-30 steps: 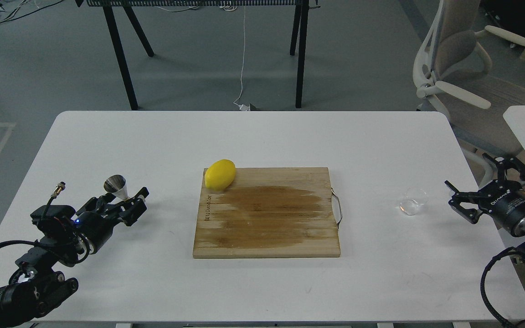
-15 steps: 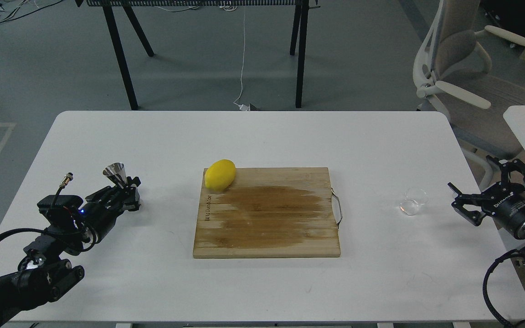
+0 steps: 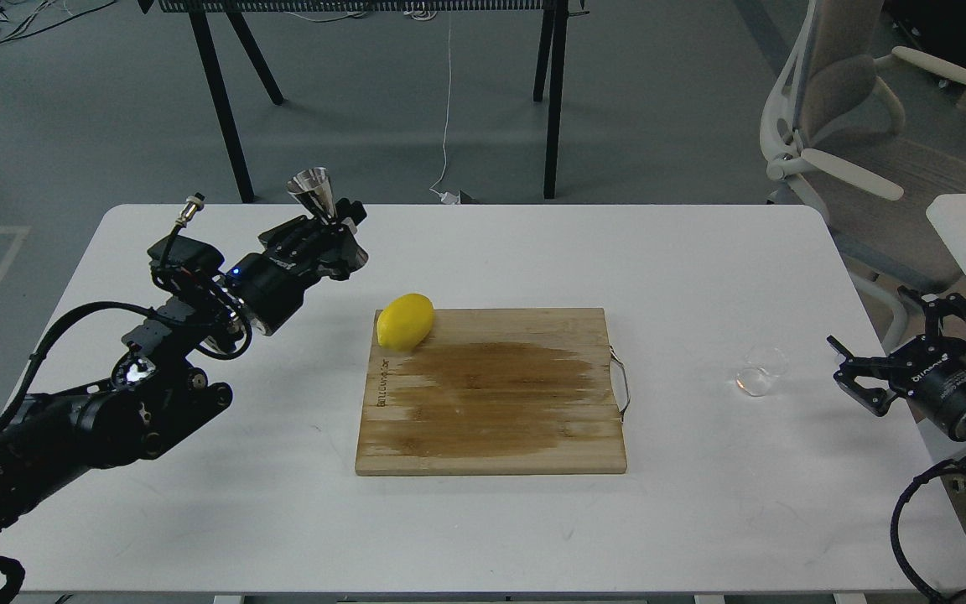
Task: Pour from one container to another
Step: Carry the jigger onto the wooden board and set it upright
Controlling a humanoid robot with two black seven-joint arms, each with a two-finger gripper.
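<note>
Left fingers (image 3: pixel 334 225) clamped on jigger (image 3: pixel 315 191); right fingers (image 3: pixel 902 352) spread beside glass cup (image 3: pixel 761 371)

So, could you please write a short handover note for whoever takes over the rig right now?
Left claw: shut on the steel jigger, held upright in the air above the table's far left part.
Right claw: open, empty, low at the right table edge, just right of the glass cup and apart from it.
The glass cup stands on the white table, right of the cutting board. A lemon lies on the board's far left corner.
Done: jigger picked up.
Left: grasp the cup, bring cup and jigger together, pour from the jigger into the cup.
</note>
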